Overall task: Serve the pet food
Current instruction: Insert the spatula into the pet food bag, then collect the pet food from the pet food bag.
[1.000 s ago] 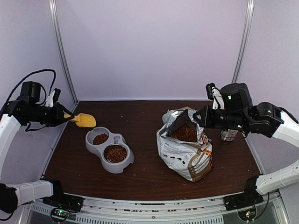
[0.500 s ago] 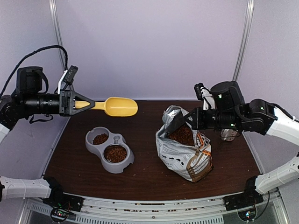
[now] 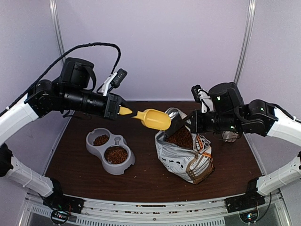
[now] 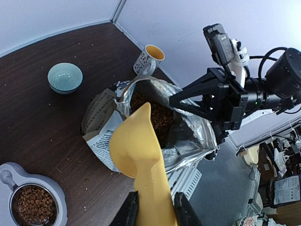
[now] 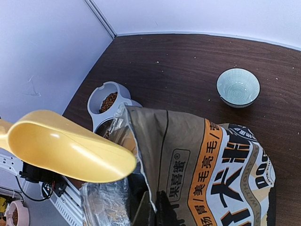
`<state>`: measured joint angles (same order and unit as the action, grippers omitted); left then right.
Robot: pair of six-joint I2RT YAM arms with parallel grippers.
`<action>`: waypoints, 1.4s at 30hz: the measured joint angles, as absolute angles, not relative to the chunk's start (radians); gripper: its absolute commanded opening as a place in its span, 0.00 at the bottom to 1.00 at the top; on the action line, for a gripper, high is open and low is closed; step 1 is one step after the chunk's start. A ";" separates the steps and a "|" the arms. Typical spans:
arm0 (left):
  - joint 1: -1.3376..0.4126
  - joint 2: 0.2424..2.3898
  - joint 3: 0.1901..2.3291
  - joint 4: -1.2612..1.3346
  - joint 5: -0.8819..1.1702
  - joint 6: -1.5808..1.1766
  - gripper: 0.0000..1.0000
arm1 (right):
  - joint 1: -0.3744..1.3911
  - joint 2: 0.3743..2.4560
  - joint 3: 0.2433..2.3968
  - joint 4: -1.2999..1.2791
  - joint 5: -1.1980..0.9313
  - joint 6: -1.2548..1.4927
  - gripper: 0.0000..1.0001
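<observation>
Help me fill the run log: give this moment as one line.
left gripper: shut on scoop | right gripper: shut on bag rim | scoop: near bag mouth | kibble: in bag, feeder

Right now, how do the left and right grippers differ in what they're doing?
The left gripper holds the yellow scoop by its handle; the right gripper pinches the rim of the bag. The left hangs in the air with the scoop's bowl near the bag mouth; the right is down at the bag, holding its mouth open over the pet food. Both are closed on something.
</observation>
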<state>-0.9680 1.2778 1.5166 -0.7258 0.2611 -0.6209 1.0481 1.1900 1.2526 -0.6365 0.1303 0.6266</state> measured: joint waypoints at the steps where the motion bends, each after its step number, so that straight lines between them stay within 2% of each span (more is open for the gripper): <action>1: -0.977 1.296 1.528 -0.728 0.255 -0.618 0.00 | 1.052 1.195 1.256 -0.637 0.129 0.626 0.00; 8: -1.032 1.382 1.551 -0.749 0.200 -0.599 0.00 | 1.113 1.279 1.319 -0.642 0.127 0.623 0.00; 17: -1.168 1.562 1.636 -0.851 -0.088 -0.622 0.00 | 1.172 1.365 1.369 -0.636 0.115 0.624 0.00; 24: -1.198 1.694 1.628 -0.758 -0.180 -0.685 0.00 | 1.182 1.365 1.368 -0.630 0.116 0.635 0.00; 31: -1.180 1.689 1.526 -0.586 -0.086 -0.708 0.00 | 1.159 1.322 1.323 -0.611 0.128 0.659 0.00; 42: -1.079 1.559 1.240 -0.265 0.189 -0.868 0.00 | 1.107 1.249 1.249 -0.594 0.124 0.689 0.00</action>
